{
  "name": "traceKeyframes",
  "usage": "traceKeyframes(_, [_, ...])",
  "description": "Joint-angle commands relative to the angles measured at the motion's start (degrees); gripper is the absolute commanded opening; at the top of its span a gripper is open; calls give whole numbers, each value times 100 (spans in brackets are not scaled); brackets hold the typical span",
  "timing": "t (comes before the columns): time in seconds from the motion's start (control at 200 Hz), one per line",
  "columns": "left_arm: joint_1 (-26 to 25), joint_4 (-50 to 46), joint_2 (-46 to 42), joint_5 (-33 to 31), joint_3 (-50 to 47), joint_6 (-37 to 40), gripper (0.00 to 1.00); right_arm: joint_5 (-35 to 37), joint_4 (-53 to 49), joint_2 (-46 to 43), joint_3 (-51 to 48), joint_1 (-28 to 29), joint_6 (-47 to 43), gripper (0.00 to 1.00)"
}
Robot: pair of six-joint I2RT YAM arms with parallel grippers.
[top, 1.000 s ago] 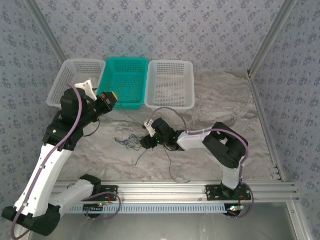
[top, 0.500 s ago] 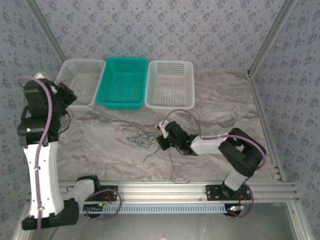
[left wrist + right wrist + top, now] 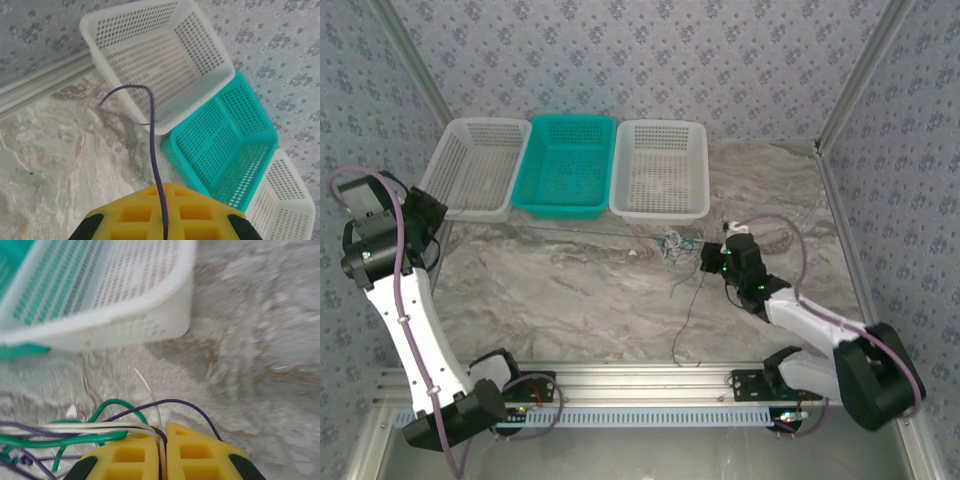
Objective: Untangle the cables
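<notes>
Cables, thin green, purple and white wires [image 3: 670, 243]: knotted clump held above grey marbled tabletop [image 3: 560, 290], near right-hand white perforated plastic basket [image 3: 660, 168]. Left yellow-padded gripper [image 3: 162, 212]: clamped on one purple strand. Right yellow-padded gripper [image 3: 162, 450]: clamped on white and purple strands.

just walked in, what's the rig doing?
Both arms are working on the tangled cables, bunched in the air over the table in front of the right white basket. The right gripper is shut on several strands beside that bunch. The left gripper is out at the far left by the left white basket, shut on one purple wire. No cable lies in a basket yet.
</notes>
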Motion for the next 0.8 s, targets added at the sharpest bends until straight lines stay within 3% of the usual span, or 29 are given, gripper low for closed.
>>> traceKeyframes(0.0, [292, 725, -325, -608, -143, -78, 0, 1481, -1602, -326, -263, -575, 731, 0])
traceKeyframes(0.06, [295, 912, -459, -107, -516, -165, 0, 1216, -1399, -420, -287, -555, 424, 0])
traceKeyframes(0.13, [211, 1246, -692, 621, -1153, -282, 0, 439, -974, -387, -262, -446, -65, 0])
traceKeyframes(0.215, [-296, 1750, -1149, 1206, -2054, -339, 0, -336, -725, -287, -79, -95, -723, 0])
traceKeyframes(0.3, [-1143, 2059, -1626, 1182, -2866, -365, 0, -644, -508, -321, -5, 289, -1165, 0])
traceKeyframes(0.46, [-2866, 2265, -2174, 428, -4261, -870, 5, -1103, -46, -549, 35, 694, -1898, 0])
traceKeyframes(0.52, [-3295, 2179, -2249, -1, -4604, -993, 17, -1101, -94, -567, 142, 725, -2021, 0])
traceKeyframes(0.63, [-3581, 1932, -2400, -653, -4790, -977, 51, -1384, -264, -556, 419, 724, -2136, 0])
traceKeyframes(0.705, [-3587, 1843, -2491, -958, -4642, -821, 62, -1765, -305, -551, 568, 733, -2195, 0])
traceKeyframes(0.795, [-3610, 1718, -2483, -1065, -4327, -517, 68, -2023, -423, -533, 747, 762, -2274, 0])
